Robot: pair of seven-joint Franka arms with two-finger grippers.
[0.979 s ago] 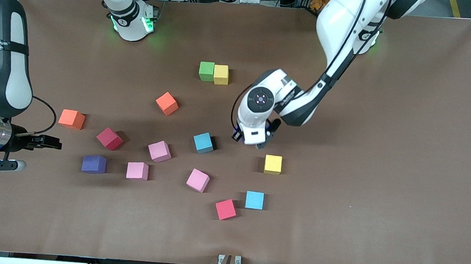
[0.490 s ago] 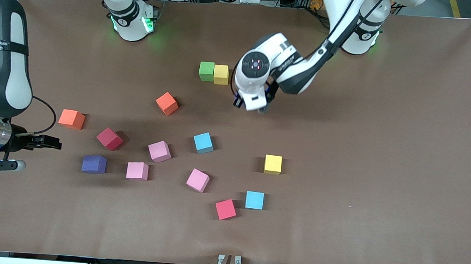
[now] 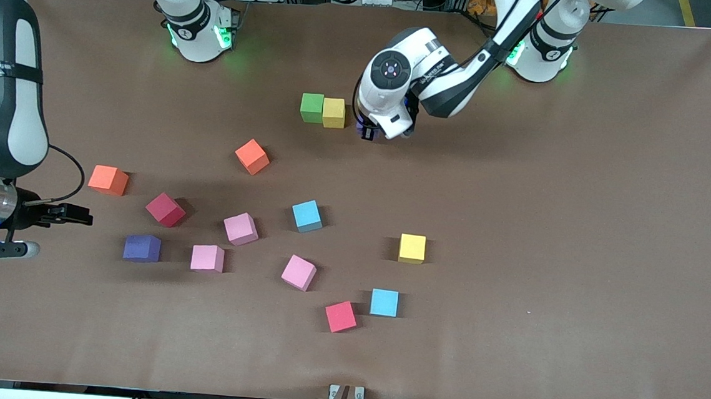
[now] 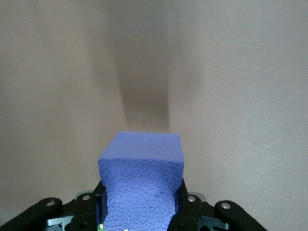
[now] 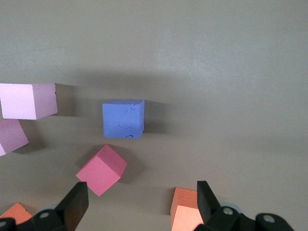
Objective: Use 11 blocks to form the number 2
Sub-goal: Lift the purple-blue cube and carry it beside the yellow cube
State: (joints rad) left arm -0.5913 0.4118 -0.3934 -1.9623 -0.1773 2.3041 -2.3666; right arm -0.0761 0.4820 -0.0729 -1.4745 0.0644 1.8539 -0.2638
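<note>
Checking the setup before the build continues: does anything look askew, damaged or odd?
Nothing looks damaged. Several loose blocks sit rotated rather than square, such as the orange block and red block. The green block and yellow block sit flush. The left gripper holds a purple block beside them.

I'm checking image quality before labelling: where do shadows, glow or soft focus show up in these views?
Front view: green glow on the table by both arm bases, soft shadows beside the loose blocks. Left wrist view: the purple block in the left tool is sharp, with a dark shadow streak above it. Right wrist view: soft shadows beside the blocks, right tool fingers dark.
</note>
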